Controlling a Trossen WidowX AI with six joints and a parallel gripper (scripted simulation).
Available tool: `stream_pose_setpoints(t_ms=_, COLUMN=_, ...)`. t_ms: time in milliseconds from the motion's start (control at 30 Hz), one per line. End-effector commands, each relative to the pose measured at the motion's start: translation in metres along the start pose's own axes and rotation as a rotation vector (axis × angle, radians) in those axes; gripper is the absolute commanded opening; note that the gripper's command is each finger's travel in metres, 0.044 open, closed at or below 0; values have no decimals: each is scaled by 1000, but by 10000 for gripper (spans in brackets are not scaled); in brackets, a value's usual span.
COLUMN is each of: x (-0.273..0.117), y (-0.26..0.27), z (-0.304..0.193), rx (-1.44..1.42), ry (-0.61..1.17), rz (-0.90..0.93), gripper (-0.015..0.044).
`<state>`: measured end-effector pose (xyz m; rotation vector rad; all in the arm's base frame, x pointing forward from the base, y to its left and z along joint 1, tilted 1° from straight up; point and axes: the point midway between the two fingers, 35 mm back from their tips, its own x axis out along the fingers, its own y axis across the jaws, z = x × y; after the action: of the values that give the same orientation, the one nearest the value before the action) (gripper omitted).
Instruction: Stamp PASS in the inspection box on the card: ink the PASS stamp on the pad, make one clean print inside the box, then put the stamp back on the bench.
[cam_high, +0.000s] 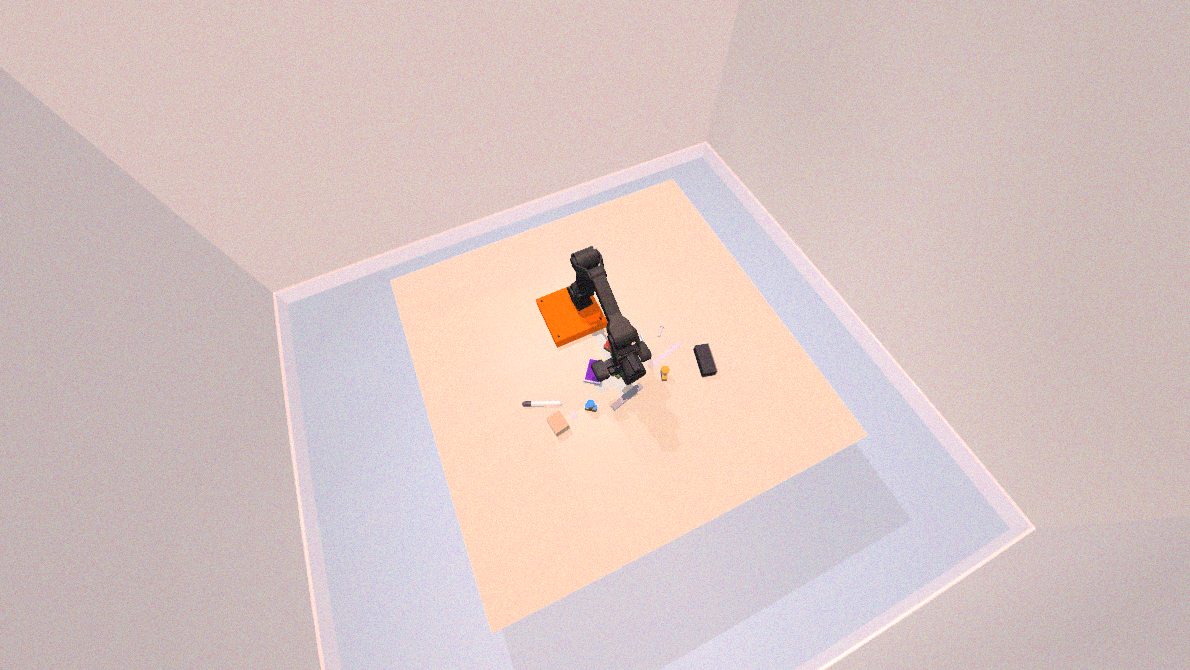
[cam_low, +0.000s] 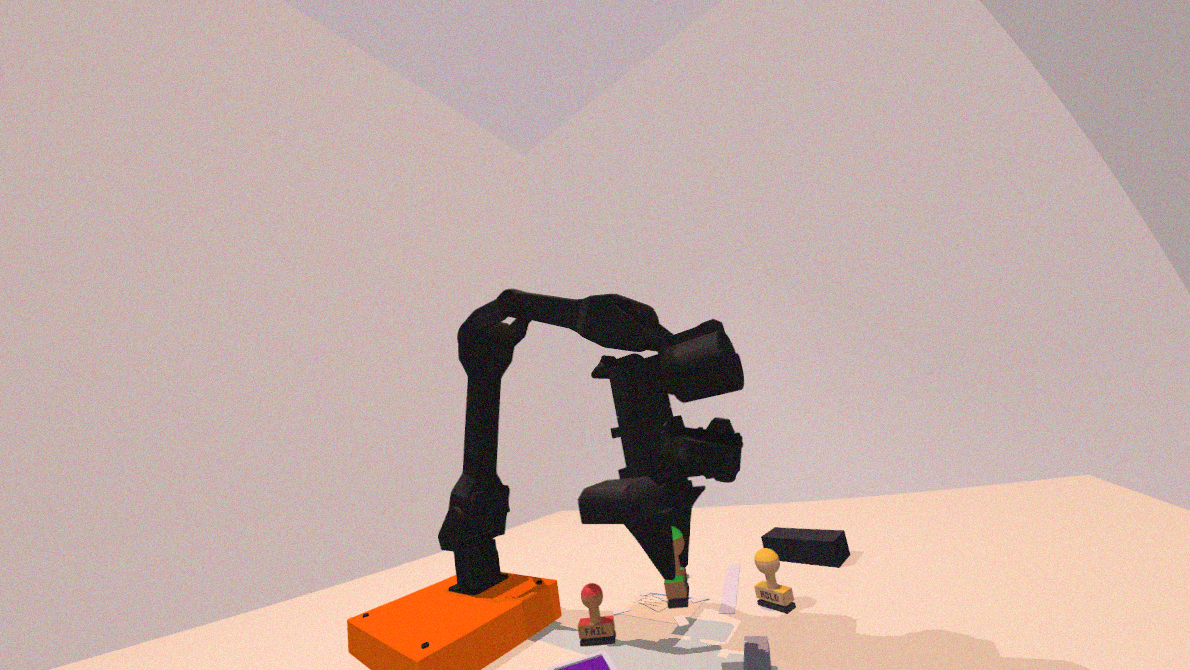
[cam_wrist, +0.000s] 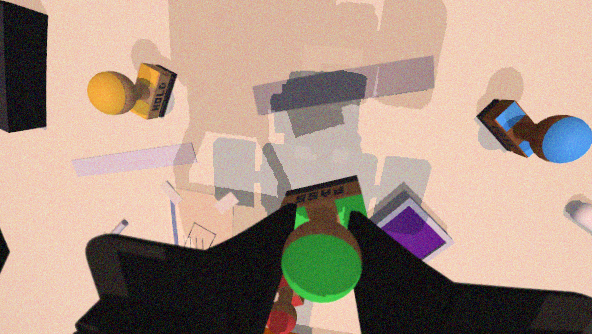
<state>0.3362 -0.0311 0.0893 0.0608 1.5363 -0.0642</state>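
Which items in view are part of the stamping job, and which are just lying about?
Part of the job:
- PASS stamp, in the gripper
- purple ink pad
- card

Lying about:
- FAIL stamp
- HOLD stamp
- blue-topped stamp
- black block
- marker

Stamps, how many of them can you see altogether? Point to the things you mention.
4: the green PASS stamp (cam_low: 678, 589) (cam_wrist: 321, 265) in the gripper (cam_low: 678, 574) (cam_wrist: 322, 216); red FAIL (cam_low: 595, 624) (cam_wrist: 283, 320) by the orange base (cam_high: 556, 320) (cam_low: 399, 636); yellow HOLD (cam_high: 664, 372) (cam_low: 770, 589) (cam_wrist: 111, 93) near the black block (cam_high: 705, 360) (cam_low: 803, 546) (cam_wrist: 24, 70); blue-topped (cam_high: 590, 405) (cam_wrist: 566, 139) near the tan block (cam_high: 557, 422). The arm could hide others.
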Motion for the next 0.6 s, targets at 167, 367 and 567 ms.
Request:
stream_pose_setpoints(t_ms=167, x=-1, y=-45, z=-42, rx=3, ry=9, rz=0, gripper=0)
stream_pose_setpoints(t_ms=367, x=-1, y=-66, z=-70, rx=3, ry=11, rz=-2, gripper=0)
stream_pose_setpoints(t_ms=567, x=-1, y=-67, z=-71, rx=3, ry=11, rz=-2, gripper=0)
